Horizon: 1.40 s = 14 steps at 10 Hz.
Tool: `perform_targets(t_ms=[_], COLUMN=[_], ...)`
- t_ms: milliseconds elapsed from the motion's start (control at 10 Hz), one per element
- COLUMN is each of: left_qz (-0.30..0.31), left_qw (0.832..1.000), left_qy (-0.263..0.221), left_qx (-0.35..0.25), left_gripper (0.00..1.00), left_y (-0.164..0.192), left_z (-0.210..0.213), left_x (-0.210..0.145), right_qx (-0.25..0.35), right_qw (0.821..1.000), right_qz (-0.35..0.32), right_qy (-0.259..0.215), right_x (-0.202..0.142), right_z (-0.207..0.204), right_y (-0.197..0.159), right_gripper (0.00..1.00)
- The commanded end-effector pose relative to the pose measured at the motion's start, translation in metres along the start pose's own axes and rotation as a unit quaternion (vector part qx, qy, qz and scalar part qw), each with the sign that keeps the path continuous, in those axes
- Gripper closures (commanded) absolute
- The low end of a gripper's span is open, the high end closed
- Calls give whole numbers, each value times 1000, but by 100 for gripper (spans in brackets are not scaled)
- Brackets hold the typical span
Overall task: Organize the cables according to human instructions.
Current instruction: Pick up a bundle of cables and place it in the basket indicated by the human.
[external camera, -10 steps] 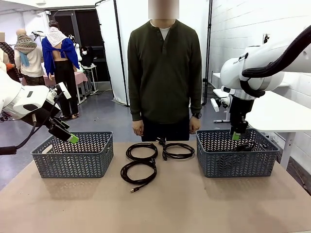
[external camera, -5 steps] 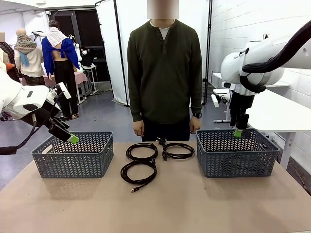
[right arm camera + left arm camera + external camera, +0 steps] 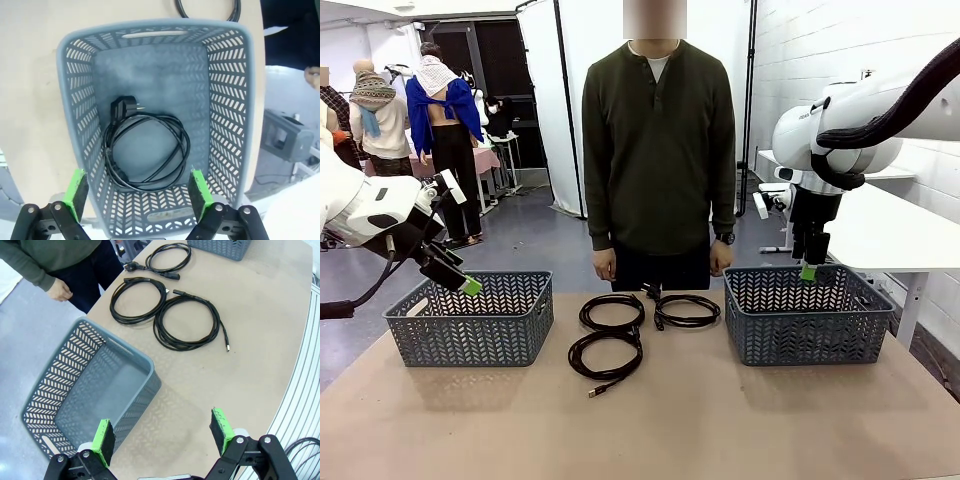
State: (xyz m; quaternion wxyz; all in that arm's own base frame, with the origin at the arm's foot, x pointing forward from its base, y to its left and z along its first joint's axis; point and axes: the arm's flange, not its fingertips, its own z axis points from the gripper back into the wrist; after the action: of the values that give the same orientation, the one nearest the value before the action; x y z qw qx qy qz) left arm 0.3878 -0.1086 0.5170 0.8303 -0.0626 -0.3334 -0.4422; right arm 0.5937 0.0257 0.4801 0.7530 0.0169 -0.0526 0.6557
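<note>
One cable point(image 3: 185, 141) already lies loosely coiled on the floor of the right basket point(image 3: 810, 335), which stands at the right side of the tabletop point(image 3: 720, 430). The right gripper point(image 3: 808, 270) hangs above the inside of that basket, jaws spread wide and holding nothing. The other three cables lie between the two baskets, toward the far edge. One coil point(image 3: 612, 297) and a second coil point(image 3: 688, 324) sit side by side close to that edge, and a third coil point(image 3: 605, 378) lies just nearer, touching or overlapping the first, with its small plug end point(image 3: 592, 393) trailing toward the near edge. The left basket point(image 3: 470, 318) at the left side looks empty. The left gripper point(image 3: 468, 286) is poised above its near left corner, jaws also wide and empty. The person point(image 3: 658, 150) stands at the far edge with both hands down by the thighs, so no instruction can be read from the hands. These cords probably weigh very little and are limp, with a smooth round sheath, so a coil is likely to sag, slide or unwind when it is raised. The safest hold is probably across the whole bundle of strands on one side of a ring, where the loops lie together. Taking a plug or a single strand would let the rest pay out and drag.
</note>
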Motion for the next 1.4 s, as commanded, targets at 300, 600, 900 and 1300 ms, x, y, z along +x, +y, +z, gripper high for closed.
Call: perform_targets(t_ms=[300, 600, 900, 1300], left_qz=[-2, -2, -2, -2], left_qw=[1000, 1000, 1000, 1000], left_qy=[-4, -4, -4, -4], left_qx=[-5, -5, -5, -5], left_gripper=[0, 0, 0, 0], left_y=[3, 3, 3, 3], left_z=[-1, -1, -1, -1], left_x=[-2, -2, -2, -2], right_qx=[0, -1, 16, -11], right_qw=[1000, 999, 992, 977], right_qz=[5, -37, -123, -169], right_qy=[-1, -13, -36, -129], right_x=[-2, 26, 49, 75], right_z=[-1, 9, 32, 42], right_y=[1, 17, 49, 103], right_gripper=[0, 0, 0, 0])
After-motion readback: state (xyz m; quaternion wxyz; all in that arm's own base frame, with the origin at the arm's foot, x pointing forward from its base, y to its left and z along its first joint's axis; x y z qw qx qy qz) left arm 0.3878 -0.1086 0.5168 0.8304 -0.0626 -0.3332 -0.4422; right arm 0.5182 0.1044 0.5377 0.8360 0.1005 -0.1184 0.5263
